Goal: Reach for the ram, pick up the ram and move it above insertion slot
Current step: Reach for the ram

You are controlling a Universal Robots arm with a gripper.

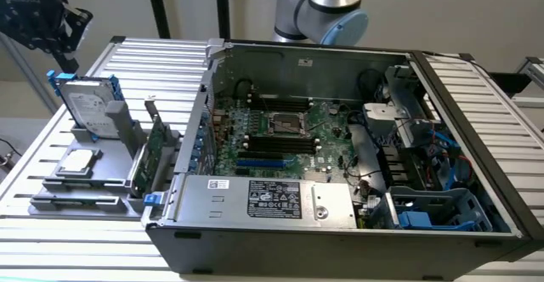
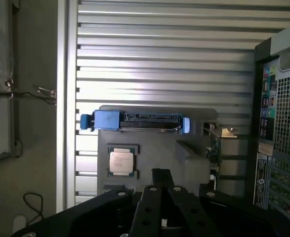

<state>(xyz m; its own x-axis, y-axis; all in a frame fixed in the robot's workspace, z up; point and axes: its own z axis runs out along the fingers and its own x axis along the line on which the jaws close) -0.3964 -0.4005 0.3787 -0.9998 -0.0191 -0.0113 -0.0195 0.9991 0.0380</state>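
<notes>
Exterior view's left: gripper point(image 1: 64, 56) high above the grey holder point(image 1: 106, 190) on the slatted desk point(image 1: 85, 244); fingers point(image 2: 147, 212) closed tip to tip, gripping nothing, touching nothing. Below: no ram in sight, the holder's nearest groove apparently empty, well apart from the fingertips. Beside it: hard drive point(image 1: 85, 107) and expansion card point(image 1: 153, 155). Further right: open case point(image 1: 340, 256) with memory slots point(image 1: 272, 143). For a clean reach: open wide before descending, align along the stick, close on its long edges, lift straight.
</notes>
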